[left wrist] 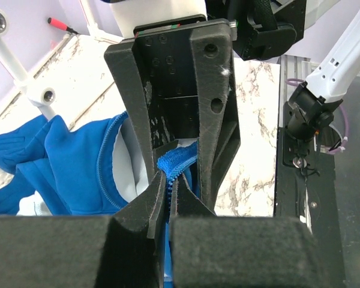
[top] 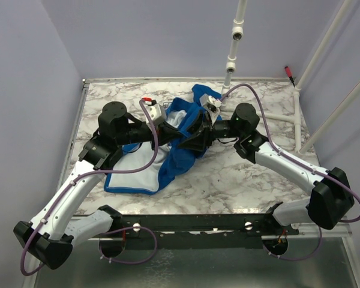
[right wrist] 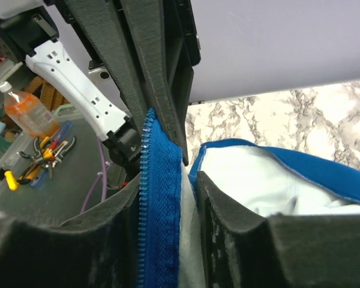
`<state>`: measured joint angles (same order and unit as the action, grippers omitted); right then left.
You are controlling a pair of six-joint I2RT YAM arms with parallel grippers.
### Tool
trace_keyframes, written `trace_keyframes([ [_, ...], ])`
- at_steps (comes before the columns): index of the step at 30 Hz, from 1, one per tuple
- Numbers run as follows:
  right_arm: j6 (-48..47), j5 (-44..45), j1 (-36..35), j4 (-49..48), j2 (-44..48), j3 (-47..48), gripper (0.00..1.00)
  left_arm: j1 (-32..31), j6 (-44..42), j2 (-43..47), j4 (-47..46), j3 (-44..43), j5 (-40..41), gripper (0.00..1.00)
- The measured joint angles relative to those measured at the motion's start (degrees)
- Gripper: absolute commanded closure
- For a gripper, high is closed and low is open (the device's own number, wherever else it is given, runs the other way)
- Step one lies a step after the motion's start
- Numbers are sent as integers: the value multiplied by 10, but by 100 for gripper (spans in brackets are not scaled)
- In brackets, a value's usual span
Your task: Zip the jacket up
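Grip state: we find the left claw (left wrist: 164, 219) clenched on the jacket (top: 174, 159), its pads pressed together with the blue zipper (left wrist: 175, 163) pinched between them. The right claw (right wrist: 179, 195) meets it tip to tip from the opposite side and is still closing around the jacket. A strip of the zipper and some pale lining (right wrist: 258, 180) fill the gap between its fingers (right wrist: 240, 240). Each claw stands directly ahead of the other, so each wrist view is largely blocked by the opposing black fingers. From above, the point where the claws meet shows between the two wrists. We cannot tell whether a slider is held.

Outward from the claws, the jacket lies crumpled beneath and around them on the marble table (top: 246, 180). It lies open, with lining showing on the left claw's side and a blue fold beyond the right claw. Purple cables (top: 157, 138) loop over both arms. Farther out beyond the claws stands a white pipe frame (top: 234, 36), with a red-handled tool (top: 289, 73) near the far corner. Off the table, ahead of the right claw and to one side, we note a bottle of orange liquid (right wrist: 21, 111) and hand tools (right wrist: 48, 147).
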<state>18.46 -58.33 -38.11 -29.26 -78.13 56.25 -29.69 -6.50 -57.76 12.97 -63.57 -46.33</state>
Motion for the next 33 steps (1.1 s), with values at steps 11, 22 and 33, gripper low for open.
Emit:
trace_keyframes([
  [11, 14, 30, 10, 24, -1, -1, 99, 1, -16, 8, -4, 3, 24, 15],
  [22, -105, 209, 17, 261, 56, -14, 99, 43, -39, -15, 29, -4, 190, 1],
  [33, -149, 287, 17, 304, 137, -84, 99, 226, -176, -124, 79, 126, 324, 3],
])
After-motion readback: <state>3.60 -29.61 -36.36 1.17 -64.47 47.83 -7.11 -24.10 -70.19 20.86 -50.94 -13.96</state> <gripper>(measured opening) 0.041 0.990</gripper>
